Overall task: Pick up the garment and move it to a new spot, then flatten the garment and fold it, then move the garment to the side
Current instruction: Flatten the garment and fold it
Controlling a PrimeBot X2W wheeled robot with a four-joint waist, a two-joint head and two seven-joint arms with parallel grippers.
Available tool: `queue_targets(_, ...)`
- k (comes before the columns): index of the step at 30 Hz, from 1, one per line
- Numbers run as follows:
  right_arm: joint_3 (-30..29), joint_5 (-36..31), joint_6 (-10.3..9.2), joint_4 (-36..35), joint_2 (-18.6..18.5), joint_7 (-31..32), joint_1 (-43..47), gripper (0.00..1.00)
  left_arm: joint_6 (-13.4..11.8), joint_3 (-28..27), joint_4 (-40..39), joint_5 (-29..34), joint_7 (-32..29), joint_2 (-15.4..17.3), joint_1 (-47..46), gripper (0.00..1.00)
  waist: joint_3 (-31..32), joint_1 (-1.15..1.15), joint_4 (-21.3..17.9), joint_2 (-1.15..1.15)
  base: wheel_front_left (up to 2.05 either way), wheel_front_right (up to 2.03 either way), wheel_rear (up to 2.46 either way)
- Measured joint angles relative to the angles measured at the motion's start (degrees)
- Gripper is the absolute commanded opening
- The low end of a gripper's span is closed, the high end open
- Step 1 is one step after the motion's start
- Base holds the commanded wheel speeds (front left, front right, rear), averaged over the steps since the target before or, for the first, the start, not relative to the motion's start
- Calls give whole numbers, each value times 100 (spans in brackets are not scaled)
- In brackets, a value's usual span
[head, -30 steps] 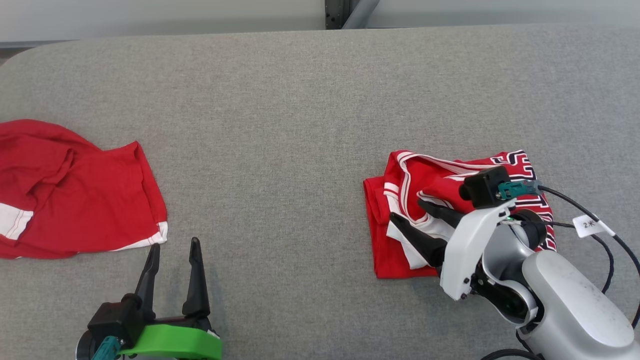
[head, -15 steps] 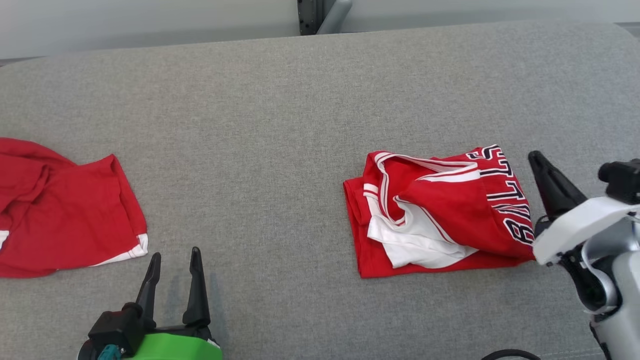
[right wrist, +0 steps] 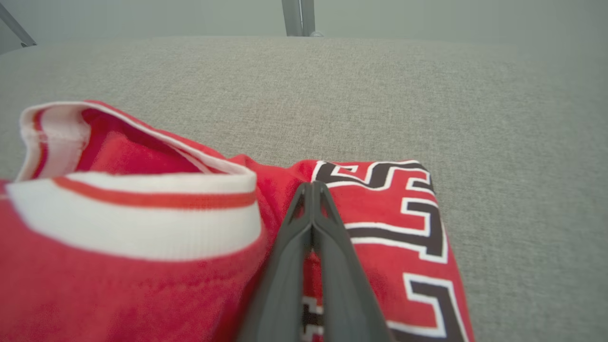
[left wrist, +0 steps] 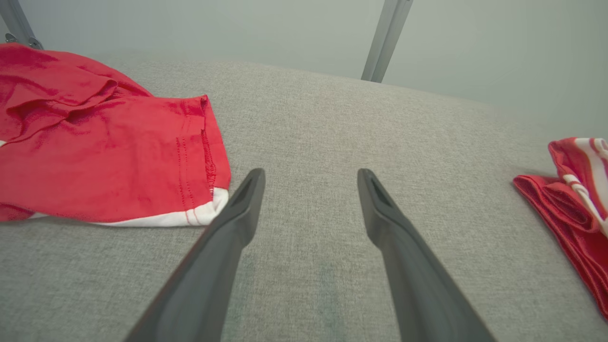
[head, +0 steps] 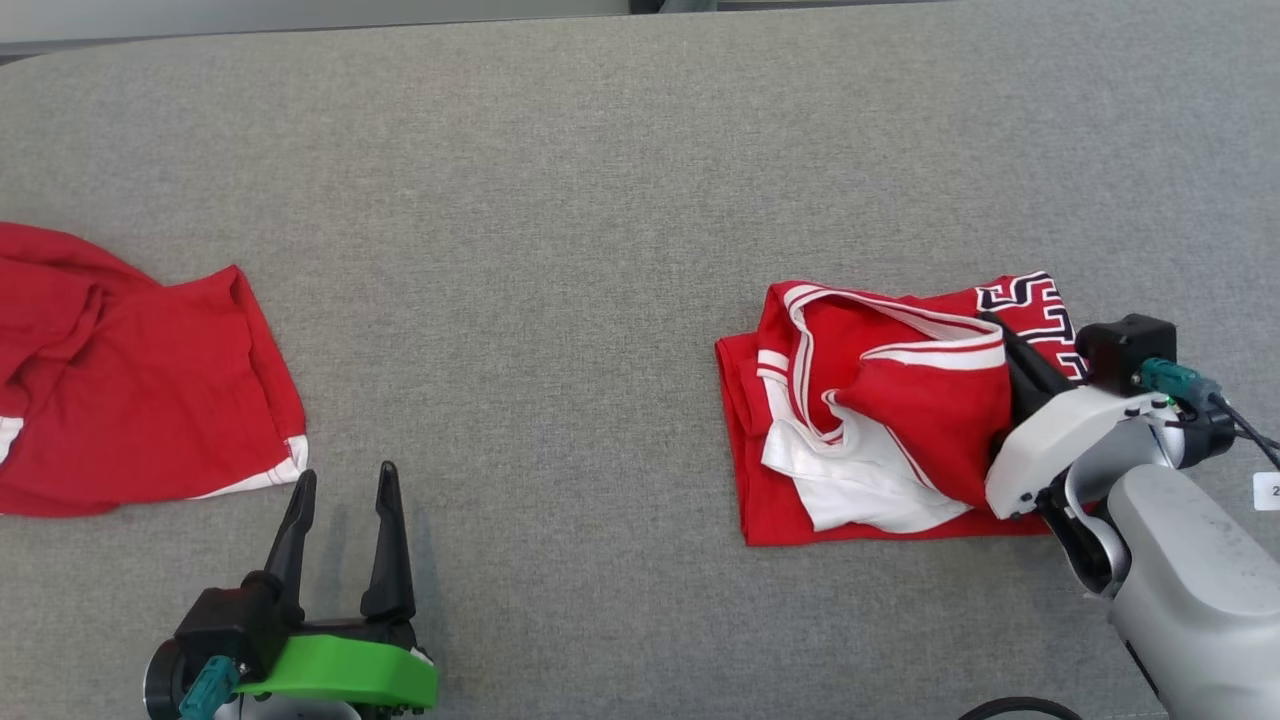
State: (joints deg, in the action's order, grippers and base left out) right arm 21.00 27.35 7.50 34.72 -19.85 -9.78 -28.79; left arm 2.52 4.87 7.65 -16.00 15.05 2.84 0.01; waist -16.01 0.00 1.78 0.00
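The garment [head: 880,440] is a red jersey with white trim and black lettering, lying folded at the right of the grey table [head: 600,250]. My right gripper [head: 995,325] is shut, and its fingers lie on the garment's right part, beside a raised fold. In the right wrist view the closed fingertips [right wrist: 312,186] rest on the lettered cloth [right wrist: 403,228], with nothing visibly pinched between them. My left gripper [head: 346,475] stands open over bare table at the lower left. The left wrist view shows that gripper [left wrist: 311,173] with the garment's edge [left wrist: 574,209] far to its right.
A second red garment with a white hem [head: 140,390] lies crumpled at the table's left edge, close to the left gripper's left finger [left wrist: 237,213]. A metal post [left wrist: 384,42] rises behind the far edge. A black cable with a white tag [head: 1265,490] hangs by the right arm.
The head camera has shifted. My right gripper went from open on the garment's middle, out past its right edge while shutting, then back onto its right part. The left gripper stays open.
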Motion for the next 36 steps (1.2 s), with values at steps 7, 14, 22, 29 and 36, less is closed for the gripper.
queue_targets(7,938,157,-1,-54,-327,-446,194,0,-53,24,-15,-110,-1,0,74,100,36,0,159,0,0,0,0)
queue_targets(14,1162,-160,0,-678,-336,-521,527,0,-130,55,-44,-170,0,0,168,100,169,0,202,0,0,0,0)
queue_targets(22,1508,-469,0,-614,136,-522,688,0,-176,147,-53,-247,0,0,196,100,226,0,234,0,0,0,0)
queue_targets(29,1758,-536,0,-218,503,-526,458,0,-176,143,-19,-266,0,0,192,100,230,0,278,0,0,0,0)
queue_targets(36,1897,-508,1,-101,743,-526,349,0,-196,157,18,-319,0,0,190,100,286,0,289,0,0,0,0)
